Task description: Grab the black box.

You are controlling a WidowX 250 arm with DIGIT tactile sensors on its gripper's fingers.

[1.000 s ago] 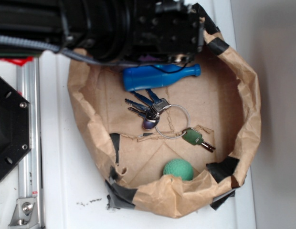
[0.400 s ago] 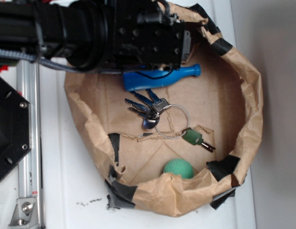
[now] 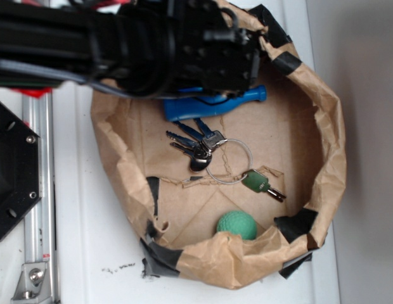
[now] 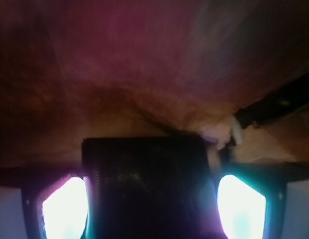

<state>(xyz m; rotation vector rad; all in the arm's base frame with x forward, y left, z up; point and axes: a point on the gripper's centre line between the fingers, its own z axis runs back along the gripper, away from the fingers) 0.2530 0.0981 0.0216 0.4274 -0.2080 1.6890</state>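
Between the two glowing fingers of the gripper in the wrist view, a black box, dark and squarish, filling the whole gap from pad to pad. Jaws closed against both sides of it, so gripping the box as far as can be told, though blurred and dim. Behind it, brown paper wall close up, with a strip of black tape at right. Seen from outside, box hidden under the black arm, which covers the upper left of the paper-lined bin; gripper itself not distinguishable there. Just below the arm, a blue bottle lying on its side, neck pointing right. Near the bin's middle, a bunch of keys on a ring, and a green-headed key lower right of them. Against the near wall, a green ball. Off to the left on the white table, a black hexagonal plate and a metal rail.
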